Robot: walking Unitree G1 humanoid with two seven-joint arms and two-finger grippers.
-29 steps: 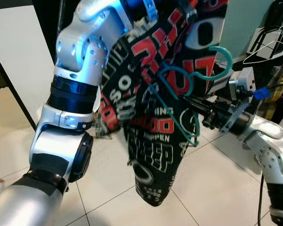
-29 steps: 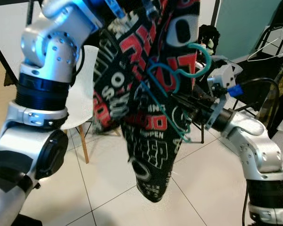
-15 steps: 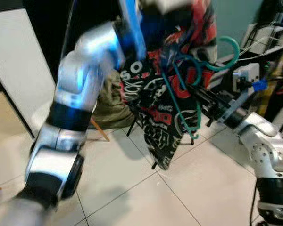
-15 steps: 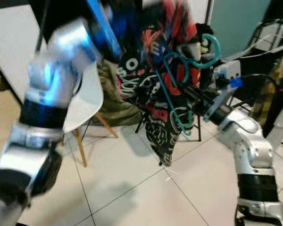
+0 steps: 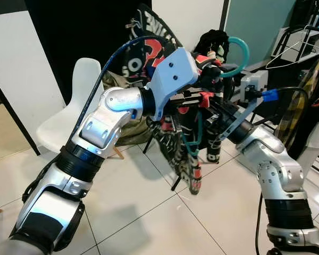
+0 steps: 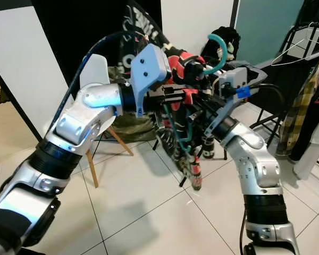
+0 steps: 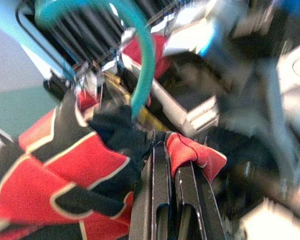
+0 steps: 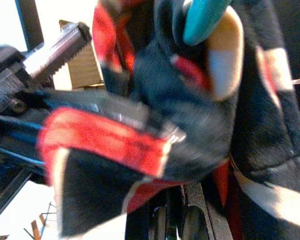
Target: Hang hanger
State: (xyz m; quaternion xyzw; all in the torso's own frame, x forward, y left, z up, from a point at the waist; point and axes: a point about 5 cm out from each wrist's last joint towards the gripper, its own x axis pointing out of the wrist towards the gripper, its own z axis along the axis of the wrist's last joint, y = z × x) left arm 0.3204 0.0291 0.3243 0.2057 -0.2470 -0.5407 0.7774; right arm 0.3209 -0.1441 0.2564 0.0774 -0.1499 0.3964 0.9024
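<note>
Tools first: both are up in front of me at chest height, meeting in the same bundle. My left tool (image 5: 204, 101) has its two black fingers pressed together on a fold of the red-and-black garment (image 5: 189, 159), the wrist view showing cloth pinched between them. My right tool (image 5: 215, 114) comes in from the other side; its fingers look closed into the same cloth, though I cannot tell whether they also hold the wire. The garment hangs bunched and twisted below both tools, well clear of the tiled floor (image 5: 149, 212). Threaded through it is the teal hanger (image 5: 236, 53), hook poking up above the tools, free and open. Behind on my right stands a dark clothes rack (image 5: 303, 42) with a white hanger on it. I judge we are mid-carry: next I need to turn toward that rack, raise the hook and drop it over the rail.
</note>
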